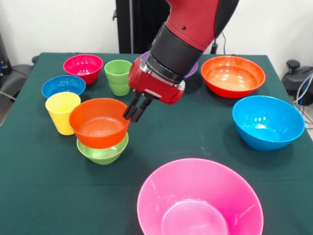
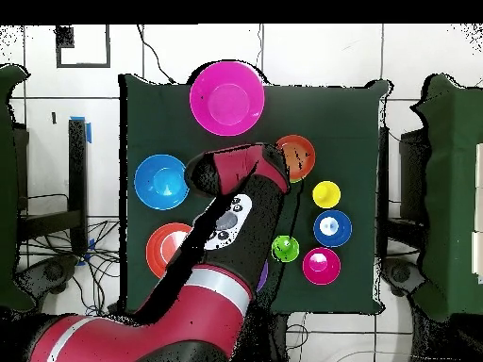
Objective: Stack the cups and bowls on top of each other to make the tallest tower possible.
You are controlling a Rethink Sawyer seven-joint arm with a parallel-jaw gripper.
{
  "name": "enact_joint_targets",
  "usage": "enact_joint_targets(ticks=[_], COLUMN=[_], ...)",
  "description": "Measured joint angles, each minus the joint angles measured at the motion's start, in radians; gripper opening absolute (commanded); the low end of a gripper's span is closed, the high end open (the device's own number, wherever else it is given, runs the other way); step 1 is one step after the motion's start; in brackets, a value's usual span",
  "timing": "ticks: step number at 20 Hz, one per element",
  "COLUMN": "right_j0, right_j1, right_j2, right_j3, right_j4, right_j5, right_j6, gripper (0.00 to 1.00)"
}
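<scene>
Glossy red arm (image 1: 195,19), black cylindrical wrist band, red wrist block, black tool (image 1: 136,107) with two slim fingers

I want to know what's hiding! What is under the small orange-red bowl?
A small light-green glossy plastic bowl sits under the small orange-red glossy plastic bowl, upright on the green table. Its rim and side show; its inside is partly covered.
</scene>
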Motion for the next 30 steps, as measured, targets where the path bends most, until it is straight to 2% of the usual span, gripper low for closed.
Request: enact_joint_targets(ticks=[23,24,30], right_j0=[-0.001,-0.001,-0.001], right_j1=[0.000,0.000,0.000], right_j2=[0.000,0.000,0.000], right_j3=[-0.005,-0.005,-0.006], right_j4=[0.000,0.000,0.000], right_j5=[0.000,0.000,0.000], right_j6=[0.000,0.000,0.000], gripper=[0.00,1.00,1.00])
